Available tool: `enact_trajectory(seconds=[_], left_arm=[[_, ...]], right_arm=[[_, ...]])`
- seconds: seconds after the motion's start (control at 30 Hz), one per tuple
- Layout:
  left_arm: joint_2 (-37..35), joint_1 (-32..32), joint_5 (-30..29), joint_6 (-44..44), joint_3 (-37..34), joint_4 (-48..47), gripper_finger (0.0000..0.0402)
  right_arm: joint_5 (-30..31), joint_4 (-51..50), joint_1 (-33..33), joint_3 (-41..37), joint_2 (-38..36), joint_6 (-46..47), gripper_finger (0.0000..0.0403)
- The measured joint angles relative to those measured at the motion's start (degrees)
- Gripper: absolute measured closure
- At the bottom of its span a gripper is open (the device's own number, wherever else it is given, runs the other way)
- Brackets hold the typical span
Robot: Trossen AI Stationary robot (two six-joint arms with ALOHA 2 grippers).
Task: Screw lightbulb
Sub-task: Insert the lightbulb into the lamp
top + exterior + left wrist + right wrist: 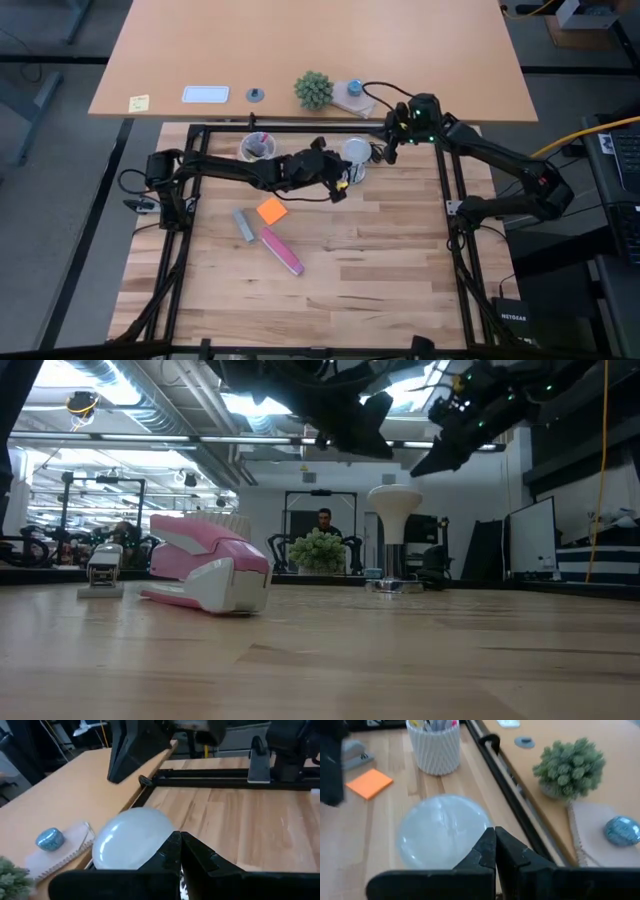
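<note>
Lightbulb: small white frosted round-topped lightbulb [356, 152] stands upright at the far edge of the light wooden butcher-block table [380, 260], just right of the white ribbed cup of pens [257, 148].
Left end effector [180, 851]: clenched, fingers pressed together, hovering just beside the bulb's dome (not gripping it).
Right end effector [495, 845]: clenched on nothing, poised near the bulb from the far right corner.
Elsewhere: pink stapler [282, 251], orange sticky-note pad [271, 211] and small green potted plant [314, 90] lie apart from the bulb.
</note>
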Motion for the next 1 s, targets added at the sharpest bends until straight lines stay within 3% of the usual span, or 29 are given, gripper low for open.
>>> enact_trajectory(seconds=[0.27, 0.47, 1.0], left_arm=[[2.86, 0.34, 0.53, -1.55, -0.05, -1.82, 0.0401], [6.04, 1.2, 0.38, -1.4, -0.04, 2.26, 0.0401], [6.32, 2.78, -2.65, -2.04, -0.04, 3.23, 0.0401]], right_arm=[[-0.92, -0.15, -0.01, 0.0, 4.34, -0.05, 0.04], [-0.96, -0.36, -0.01, 0.04, 4.45, -0.06, 0.04], [-3.85, -5.5, -0.05, 0.13, 4.44, -0.1, 0.04]])
